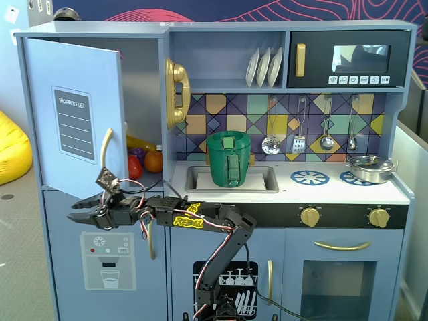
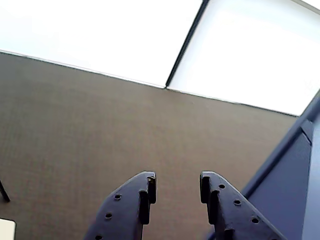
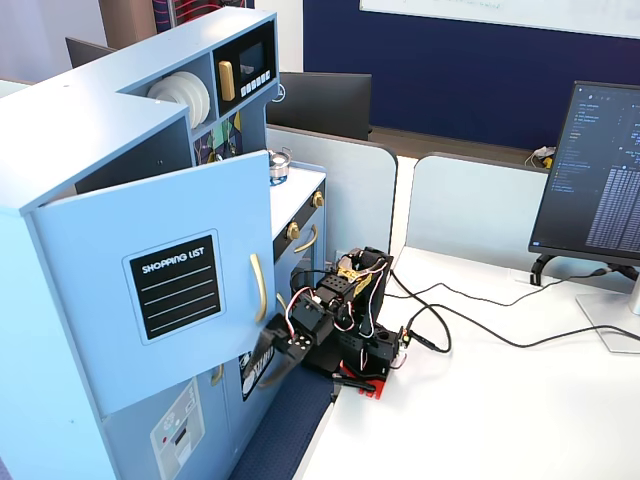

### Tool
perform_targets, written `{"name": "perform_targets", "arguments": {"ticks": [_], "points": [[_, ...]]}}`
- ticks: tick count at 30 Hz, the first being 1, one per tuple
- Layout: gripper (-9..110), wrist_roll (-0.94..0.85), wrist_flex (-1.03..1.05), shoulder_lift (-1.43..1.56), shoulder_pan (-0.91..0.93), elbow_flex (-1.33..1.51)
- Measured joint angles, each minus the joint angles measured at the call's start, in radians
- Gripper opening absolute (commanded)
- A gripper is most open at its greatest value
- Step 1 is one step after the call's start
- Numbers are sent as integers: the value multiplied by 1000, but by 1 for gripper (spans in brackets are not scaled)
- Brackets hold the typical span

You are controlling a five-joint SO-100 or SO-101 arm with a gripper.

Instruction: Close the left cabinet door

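Observation:
The left cabinet door [image 1: 73, 114] is light blue with a black "SHOPPING LIST" panel and a curved gold handle [image 1: 105, 147]. It stands partly open, swung out from the cabinet's upper left. It also shows in another fixed view [image 3: 150, 300], with its handle [image 3: 258, 288]. My gripper [image 1: 73, 214] is open and empty. It reaches left, just below the door's lower edge and its handle, and does not touch them. In the wrist view my gripper [image 2: 177, 182] shows spread jaws over grey floor. It is also seen from the side [image 3: 262, 362].
The lower door with the ice dispenser graphic [image 1: 107, 261] is behind the gripper. Toy fruit [image 1: 152, 160] lies inside the open cabinet. A gold phone [image 1: 177, 92], a green pot [image 1: 229, 158] and a microwave [image 1: 348, 60] are to the right. Cables [image 3: 480, 330] and a monitor [image 3: 600, 170] are on the white table.

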Motion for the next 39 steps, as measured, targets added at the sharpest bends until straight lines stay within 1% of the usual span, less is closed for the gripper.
{"name": "perform_targets", "arguments": {"ticks": [6, 14, 17, 20, 31, 34, 39], "points": [[0, 0, -3, 26, 160, 11], [0, -54, -106, 11, 397, 11], [0, -71, -153, -18, 460, 11], [0, -78, -184, -32, 508, 11], [0, -100, -238, -54, 548, 18], [0, -74, -189, -20, 548, 55], [0, -15, 92, 176, 492, 130]]}}
